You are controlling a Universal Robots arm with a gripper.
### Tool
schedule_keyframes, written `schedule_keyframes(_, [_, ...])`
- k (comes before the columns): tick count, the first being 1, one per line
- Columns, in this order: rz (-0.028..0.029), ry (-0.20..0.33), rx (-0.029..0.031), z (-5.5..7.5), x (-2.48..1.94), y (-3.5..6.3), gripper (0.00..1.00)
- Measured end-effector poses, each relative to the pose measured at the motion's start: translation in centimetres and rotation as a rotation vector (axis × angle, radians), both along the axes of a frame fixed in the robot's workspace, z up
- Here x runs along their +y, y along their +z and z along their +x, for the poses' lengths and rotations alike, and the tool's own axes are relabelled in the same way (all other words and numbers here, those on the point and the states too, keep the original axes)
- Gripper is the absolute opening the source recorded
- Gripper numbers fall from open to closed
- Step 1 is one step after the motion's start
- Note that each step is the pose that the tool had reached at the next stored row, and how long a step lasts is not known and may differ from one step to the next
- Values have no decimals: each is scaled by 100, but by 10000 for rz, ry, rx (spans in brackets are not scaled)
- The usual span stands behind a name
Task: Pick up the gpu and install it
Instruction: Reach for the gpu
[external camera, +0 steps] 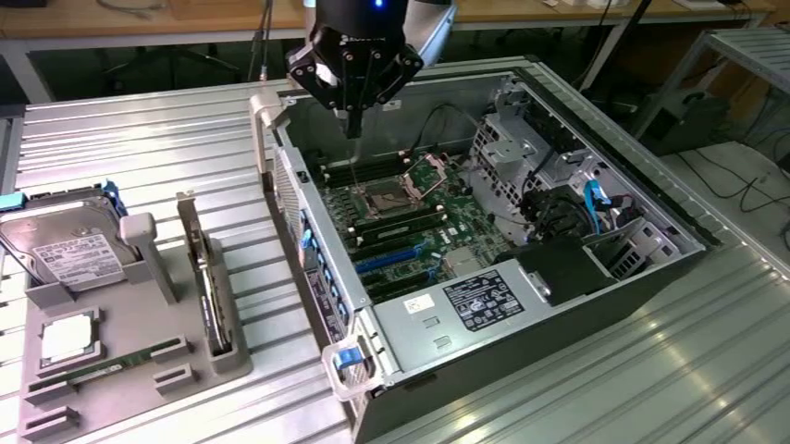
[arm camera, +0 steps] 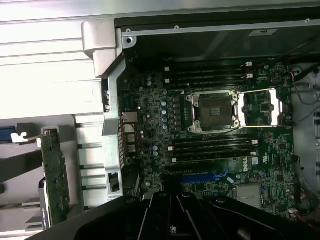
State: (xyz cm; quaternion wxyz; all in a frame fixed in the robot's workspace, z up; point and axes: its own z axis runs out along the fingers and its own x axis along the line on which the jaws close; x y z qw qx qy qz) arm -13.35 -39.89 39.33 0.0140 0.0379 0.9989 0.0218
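gpu (external camera: 207,287) stands on edge in its tray (external camera: 173,324) slot, likely for easy pinching; gripper (external camera: 353,129) closed, empty, above open case (external camera: 593,111).

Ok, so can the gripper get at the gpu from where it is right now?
Probably yes. The gpu stands on edge in the grey holder, outside the computer case, with nothing above its top edge. The gripper hovers shut over the case, empty, so it would need to open first.

Black, angular gripper (external camera: 353,128) (small blue light above) on a pale grey arm (external camera: 435,26)
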Motion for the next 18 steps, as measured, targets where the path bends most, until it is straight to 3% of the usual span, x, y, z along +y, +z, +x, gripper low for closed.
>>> schedule_keyframes(18, [0,0,1,-174,0,0,11])
